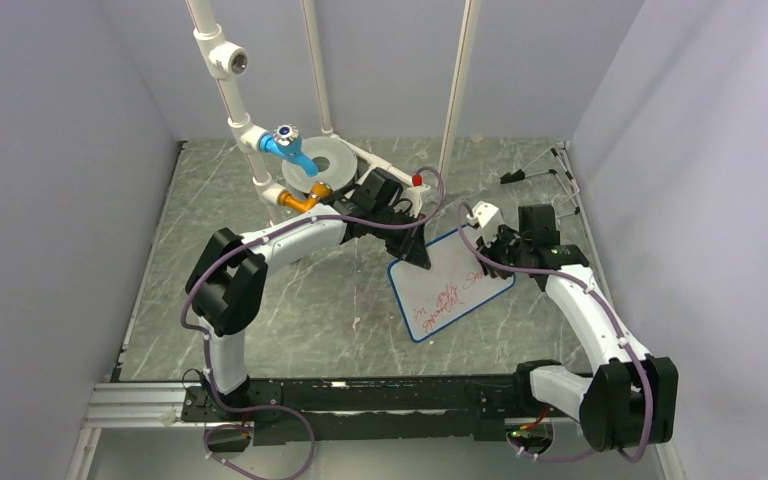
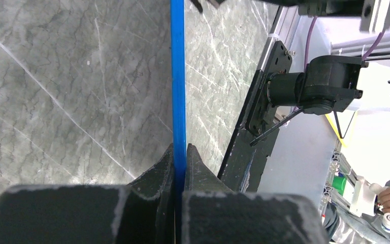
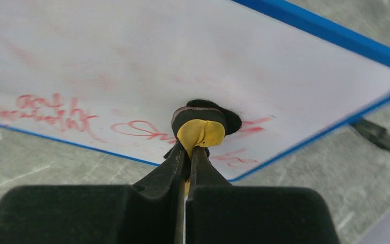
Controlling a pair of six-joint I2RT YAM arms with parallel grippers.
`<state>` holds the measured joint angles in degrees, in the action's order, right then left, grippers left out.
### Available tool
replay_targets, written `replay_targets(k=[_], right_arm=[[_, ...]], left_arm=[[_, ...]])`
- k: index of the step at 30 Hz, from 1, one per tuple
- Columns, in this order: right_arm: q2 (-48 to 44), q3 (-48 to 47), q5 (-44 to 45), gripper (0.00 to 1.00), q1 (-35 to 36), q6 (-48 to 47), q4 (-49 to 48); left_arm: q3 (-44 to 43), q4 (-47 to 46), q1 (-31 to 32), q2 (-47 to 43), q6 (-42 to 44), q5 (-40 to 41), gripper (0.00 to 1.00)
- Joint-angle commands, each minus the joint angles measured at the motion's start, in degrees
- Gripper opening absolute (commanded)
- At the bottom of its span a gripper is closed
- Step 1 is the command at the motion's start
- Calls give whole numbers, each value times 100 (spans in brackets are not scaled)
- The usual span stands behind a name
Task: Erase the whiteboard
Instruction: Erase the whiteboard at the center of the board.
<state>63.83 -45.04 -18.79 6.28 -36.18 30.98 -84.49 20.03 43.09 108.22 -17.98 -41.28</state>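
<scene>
Whiteboard [image 1: 450, 285] is held up right of centre above the table [image 1: 260, 320], with red writing [image 3: 56, 114] along its near edge. My left gripper [image 2: 179, 152] is clamped on the thin blue rim [image 2: 177, 76] at the far-left corner. My right gripper [image 3: 189, 150] pinches a small yellow-and-black eraser [image 3: 200, 127], pressed to the board's face beside the writing. I worry a hard sideways stroke will twist the rim out of that narrow corner hold, or drag the eraser from the jaws, since only its edge is caught.
</scene>
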Motion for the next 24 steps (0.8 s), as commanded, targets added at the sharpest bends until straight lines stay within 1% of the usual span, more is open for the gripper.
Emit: replay_targets(k=[1, 2, 4, 8, 10, 13, 14, 17, 20, 21, 24], right_arm=[[-263, -80, -1437, 0, 223, -631, 500], [-311, -99, -1504, 0, 232, -566, 475], [-350, -116, -1272, 0, 215, -338, 244], [-266, -30, 67, 0, 77, 210, -533], [-160, -38, 456, 0, 29, 189, -529], [-120, -66, 724, 0, -33, -124, -297], [-185, -48, 587, 0, -74, -253, -175], [-350, 34, -427, 0, -114, -809, 361], [-101, -103, -1224, 0, 26, -1250, 970], [-4, -115, -1288, 0, 169, -1297, 1042], [143, -186, -1082, 0, 520, -1168, 934]], left_arm=[[-70, -178, 98, -270, 309, -708, 0], [-98, -173, 89, -253, 304, -725, 0], [-175, -121, 89, -212, 332, -728, 0], [-226, -56, 66, -210, 381, -714, 0], [-217, -41, 55, -223, 406, -685, 0], [-191, 12, 36, -239, 457, -605, 0], [-172, 32, 40, -251, 475, -571, 0], [-82, -62, 37, -291, 448, -548, 0], [-140, 2, 26, -309, 463, -526, 0], [-146, 2, 24, -319, 464, -519, 0], [-144, -23, 24, -325, 450, -521, 0]])
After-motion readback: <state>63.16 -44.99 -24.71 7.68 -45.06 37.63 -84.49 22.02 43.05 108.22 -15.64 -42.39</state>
